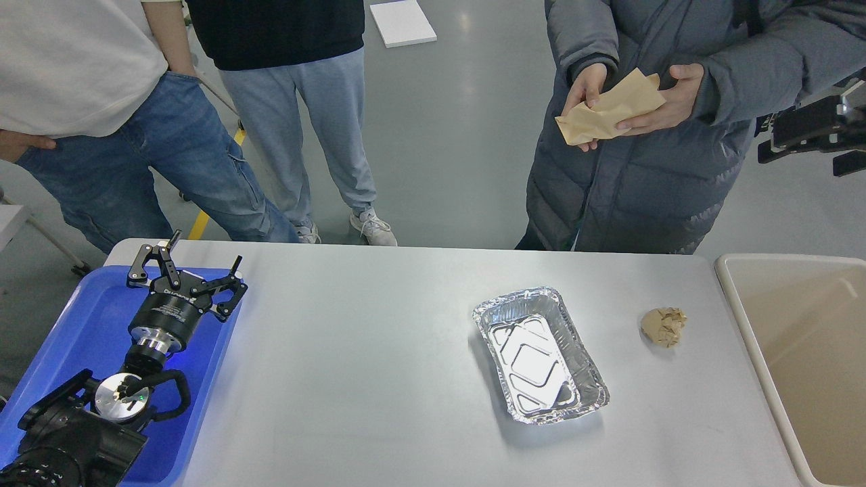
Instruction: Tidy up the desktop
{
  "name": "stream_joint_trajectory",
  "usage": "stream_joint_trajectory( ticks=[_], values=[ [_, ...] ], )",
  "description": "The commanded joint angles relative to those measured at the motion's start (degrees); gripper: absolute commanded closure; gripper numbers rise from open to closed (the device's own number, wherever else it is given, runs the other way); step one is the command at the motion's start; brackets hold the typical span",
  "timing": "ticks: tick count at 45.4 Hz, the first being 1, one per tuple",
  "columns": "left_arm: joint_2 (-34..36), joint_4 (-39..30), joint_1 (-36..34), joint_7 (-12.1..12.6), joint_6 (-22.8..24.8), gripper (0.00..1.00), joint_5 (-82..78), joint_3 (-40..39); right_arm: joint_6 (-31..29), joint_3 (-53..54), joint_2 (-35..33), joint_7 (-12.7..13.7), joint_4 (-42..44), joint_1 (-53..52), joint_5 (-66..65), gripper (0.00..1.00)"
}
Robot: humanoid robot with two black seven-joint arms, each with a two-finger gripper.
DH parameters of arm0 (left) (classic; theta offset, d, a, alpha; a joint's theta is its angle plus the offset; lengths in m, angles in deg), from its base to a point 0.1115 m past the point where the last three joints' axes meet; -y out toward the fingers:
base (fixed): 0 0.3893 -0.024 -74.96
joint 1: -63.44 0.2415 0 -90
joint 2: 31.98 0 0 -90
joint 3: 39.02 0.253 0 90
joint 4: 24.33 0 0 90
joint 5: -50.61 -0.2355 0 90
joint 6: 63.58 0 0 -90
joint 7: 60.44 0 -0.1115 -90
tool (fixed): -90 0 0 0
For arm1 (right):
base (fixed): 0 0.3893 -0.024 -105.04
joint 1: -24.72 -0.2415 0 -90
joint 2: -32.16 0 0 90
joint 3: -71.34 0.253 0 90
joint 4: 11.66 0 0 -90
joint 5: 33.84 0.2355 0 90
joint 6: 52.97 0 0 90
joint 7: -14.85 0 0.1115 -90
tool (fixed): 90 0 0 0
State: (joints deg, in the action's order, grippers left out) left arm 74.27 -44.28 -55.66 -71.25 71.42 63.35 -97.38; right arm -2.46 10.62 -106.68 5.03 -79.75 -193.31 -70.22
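While the matte, pale grey desk [379,379] fills the lower view, rounded at its far corners, only a foil tray [539,355] and crumpled paper ball [664,327] sit right of centre, leaving the middle bare. Left end effector [196,267] hangs open above the blue tray [81,338].

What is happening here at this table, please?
A robot is set to tidy the desktop. Its left gripper is open over a blue tray, holding nothing. A foil tray, which looks empty, and a crumpled paper ball lie on the desktop, untouched. A beige bin stands at the right. A person in a grey coat holds brown paper. The right gripper is not clearly visible.
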Motion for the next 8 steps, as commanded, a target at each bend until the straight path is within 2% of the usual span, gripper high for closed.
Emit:
stream_joint_trajectory(
  ticks=[1, 8],
  values=[
    [-0.1, 0.0, 0.0, 0.0, 0.0, 0.0, 0.0, 0.0, -0.1, 2.0, 0.0, 0.2, -0.8, 2.6, -0.1, 0.01],
    [0.0, 0.0, 0.0, 0.0, 0.0, 0.0, 0.0, 0.0, 0.2, 1.9, 0.0, 0.2, -0.7, 2.7, -0.4, 0.01]
  ],
)
